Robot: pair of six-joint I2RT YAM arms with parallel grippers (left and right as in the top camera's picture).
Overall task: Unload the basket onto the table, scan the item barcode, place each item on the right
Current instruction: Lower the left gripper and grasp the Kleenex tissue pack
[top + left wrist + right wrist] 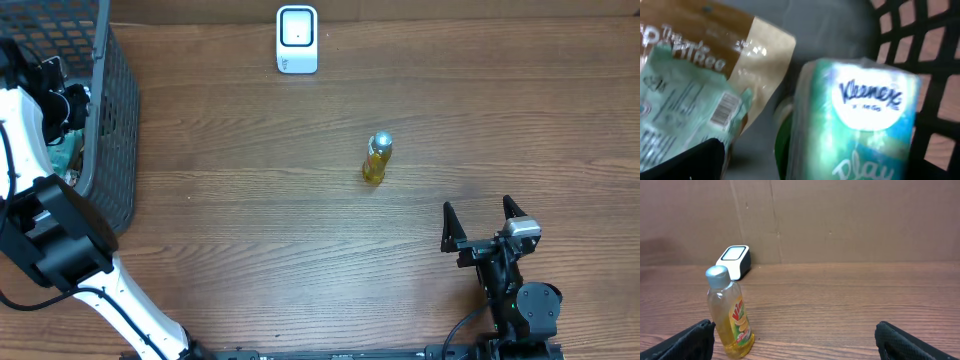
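A small yellow Vim bottle [376, 160] with a silver cap stands upright mid-table. In the right wrist view the bottle [730, 315] is just inside my left-hand finger. My right gripper [478, 208] rests open near the front right of the table, and nothing sits between its fingers [905, 342]. The white scanner [297, 40] stands at the far edge, behind the bottle [733, 260]. My left gripper [65, 105] is down inside the black mesh basket [110, 120] and open. One black finger [685, 162] shows beside a Kleenex pack [865, 110] and a brown-green packet [700, 90] with a barcode.
The basket wall [940, 60] rises close on the right of the Kleenex pack. A dark green item [785, 145] lies under the pack. The white left arm [60, 240] stretches along the table's left side. A brown wall [840, 220] backs the table.
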